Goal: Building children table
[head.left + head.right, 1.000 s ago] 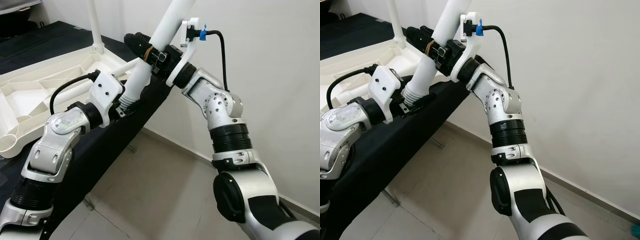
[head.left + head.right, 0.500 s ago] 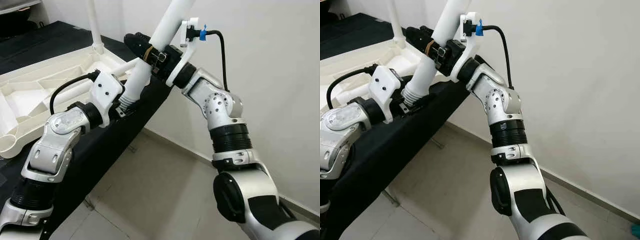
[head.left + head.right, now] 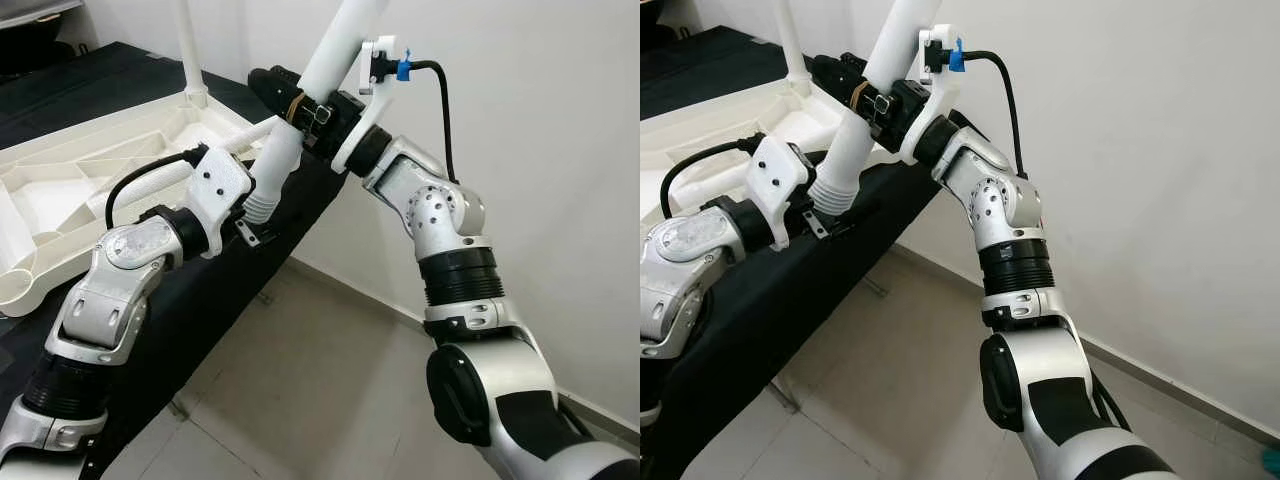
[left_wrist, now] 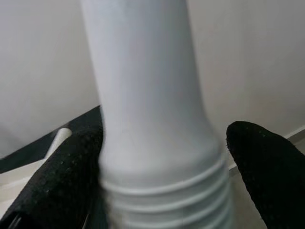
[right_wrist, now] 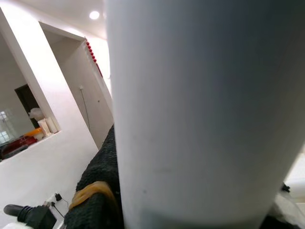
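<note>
No text, label or number can be read anywhere (all surfaces plain).

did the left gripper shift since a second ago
Yes. The left gripper has slid slightly right and down along the table leg's threaded end, judged against the black table edge; its fingers now straddle it without clamping.

Open floor (image 3: 300, 380) lay below the arms, off the table (image 3: 250, 270) edge. The tilted leg (image 3: 300, 110) crossed that edge, with the right gripper (image 3: 300, 100) clamped on it and the left gripper (image 4: 162, 157) straddling its threaded end. The tabletop (image 3: 90, 180) and an upright leg (image 3: 188, 50) blocked the side behind.
</note>
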Available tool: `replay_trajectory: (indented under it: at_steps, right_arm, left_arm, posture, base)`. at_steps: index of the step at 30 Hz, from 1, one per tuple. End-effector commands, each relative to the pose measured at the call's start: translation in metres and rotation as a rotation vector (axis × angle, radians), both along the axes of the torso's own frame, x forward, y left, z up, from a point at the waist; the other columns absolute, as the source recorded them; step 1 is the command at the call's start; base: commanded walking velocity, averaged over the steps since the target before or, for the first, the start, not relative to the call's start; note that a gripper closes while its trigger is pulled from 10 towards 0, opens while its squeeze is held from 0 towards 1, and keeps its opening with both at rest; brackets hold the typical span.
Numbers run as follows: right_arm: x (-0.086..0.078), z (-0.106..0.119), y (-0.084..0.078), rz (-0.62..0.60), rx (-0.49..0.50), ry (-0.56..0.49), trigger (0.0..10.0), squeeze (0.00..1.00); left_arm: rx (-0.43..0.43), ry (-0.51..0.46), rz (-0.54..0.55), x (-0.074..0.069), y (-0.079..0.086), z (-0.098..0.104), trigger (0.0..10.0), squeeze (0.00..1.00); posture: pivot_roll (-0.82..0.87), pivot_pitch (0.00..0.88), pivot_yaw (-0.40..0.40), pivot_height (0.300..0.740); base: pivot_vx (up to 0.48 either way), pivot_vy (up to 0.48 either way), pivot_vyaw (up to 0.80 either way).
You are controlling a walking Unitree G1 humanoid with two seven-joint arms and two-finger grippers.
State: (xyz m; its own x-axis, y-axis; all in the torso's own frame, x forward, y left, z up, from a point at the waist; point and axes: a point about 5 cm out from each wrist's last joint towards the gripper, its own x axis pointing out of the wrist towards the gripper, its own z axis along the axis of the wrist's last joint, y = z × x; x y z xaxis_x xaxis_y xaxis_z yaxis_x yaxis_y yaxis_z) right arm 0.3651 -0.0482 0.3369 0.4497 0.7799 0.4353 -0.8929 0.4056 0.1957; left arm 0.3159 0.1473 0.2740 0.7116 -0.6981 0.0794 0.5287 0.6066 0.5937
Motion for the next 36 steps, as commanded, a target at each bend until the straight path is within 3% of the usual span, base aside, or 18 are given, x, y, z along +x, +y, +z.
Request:
replay_trajectory:
  at_steps: [1,2,17,19,20,23,24,26,27,28,30,31,32,34,35,36]
  right_arm:
    - [-0.004,0.007,0.002,0.01,0.006,-0.036,0.0,0.0]
    - [-0.004,0.007,0.001,0.011,-0.002,-0.038,0.0,0.0]
    - [0.006,-0.006,-0.013,-0.085,-0.11,-0.046,0.0,0.0]
    - [0.007,-0.007,-0.015,-0.096,-0.119,-0.047,0.0,0.0]
    - [0.007,-0.009,-0.019,-0.111,-0.138,-0.05,0.0,0.0]
    - [0.009,-0.013,-0.024,-0.145,-0.165,-0.054,0.0,0.0]
    - [0.012,-0.018,-0.029,-0.204,-0.185,-0.042,4.6,0.0]
    - [0.012,-0.018,-0.029,-0.204,-0.185,-0.042,4.6,0.0]
    - [0.016,-0.023,-0.034,-0.268,-0.198,-0.032,9.7,0.0]
    - [0.019,-0.03,-0.041,-0.36,-0.231,-0.026,10.0,0.0]
    - [0.019,-0.03,-0.041,-0.36,-0.231,-0.026,10.0,0.0]
    - [0.022,-0.039,-0.048,-0.464,-0.271,-0.034,10.0,0.0]
    - [0.022,-0.039,-0.048,-0.464,-0.271,-0.034,10.0,0.0]
    - [0.019,-0.057,-0.061,-0.625,-0.33,-0.075,10.0,0.0]
    - [0.019,-0.057,-0.061,-0.625,-0.33,-0.075,10.0,0.0]
    - [0.012,-0.063,-0.065,-0.672,-0.324,-0.093,10.0,0.0]
  left_arm:
    - [0.047,-0.023,0.019,0.001,0.003,-0.001,10.0,0.93]
    - [0.062,-0.023,0.031,0.002,0.008,-0.002,10.0,0.0]
    - [0.231,0.06,0.017,-0.002,0.031,-0.017,10.0,0.0]
    - [0.256,0.038,0.055,0.0,0.039,-0.017,10.0,0.0]
    - [0.29,-0.004,0.123,0.003,0.051,-0.016,10.0,0.0]
    - [0.28,-0.057,0.205,0.006,0.062,-0.01,10.0,0.0]
    - [0.242,-0.1,0.256,0.006,0.067,-0.006,10.0,0.0]
    - [0.242,-0.1,0.256,0.006,0.067,-0.006,10.0,0.0]
    - [0.179,-0.122,0.3,0.006,0.069,-0.003,10.0,0.0]
    - [0.087,-0.141,0.328,0.004,0.068,-0.001,10.0,0.0]
    - [0.087,-0.141,0.328,0.004,0.068,-0.001,10.0,0.0]
    - [-0.046,-0.14,0.336,0.0,0.062,0.001,10.0,0.0]
    - [-0.046,-0.14,0.336,0.0,0.062,0.001,10.0,0.0]
    - [-0.302,-0.09,0.348,-0.011,0.046,-0.007,10.0,0.0]
    - [-0.302,-0.09,0.348,-0.011,0.046,-0.007,10.0,0.0]
    - [-0.386,-0.066,0.36,-0.016,0.039,-0.014,10.0,0.0]
  posture:
    - [0.02,0.151,-0.086,0.74]
    - [0.02,0.151,-0.086,0.74]
    - [0.03,0.152,-0.09,0.74]
    - [0.02,0.153,-0.09,0.74]
    - [0.02,0.153,-0.09,0.74]
    - [0.02,0.153,-0.093,0.74]
    - [0.02,0.154,-0.094,0.74]
    - [0.02,0.154,-0.094,0.74]
    - [0.02,0.153,-0.096,0.74]
    - [0.02,0.152,-0.097,0.74]
    - [0.02,0.152,-0.097,0.74]
    - [0.02,0.152,-0.093,0.74]
    - [0.02,0.152,-0.093,0.74]
    - [0.02,0.148,-0.094,0.74]
    - [0.02,0.148,-0.094,0.74]
    - [0.02,0.147,-0.097,0.74]
  base:
    - [0.0,0.0,0.0]
    - [0.0,0.0,0.0]
    - [0.0,0.0,0.0]
    - [0.0,0.0,0.0]
    - [0.0,0.0,0.0]
    - [0.0,0.0,0.0]
    - [0.0,0.0,0.0]
    - [0.0,0.0,0.0]
    - [0.0,0.0,0.0]
    - [0.0,0.0,0.0]
    - [0.0,0.0,0.0]
    - [0.0,0.0,0.0]
    - [0.0,0.0,0.0]
    - [0.0,0.0,0.0]
    - [0.0,0.0,0.0]
    - [0.0,0.0,0.0]
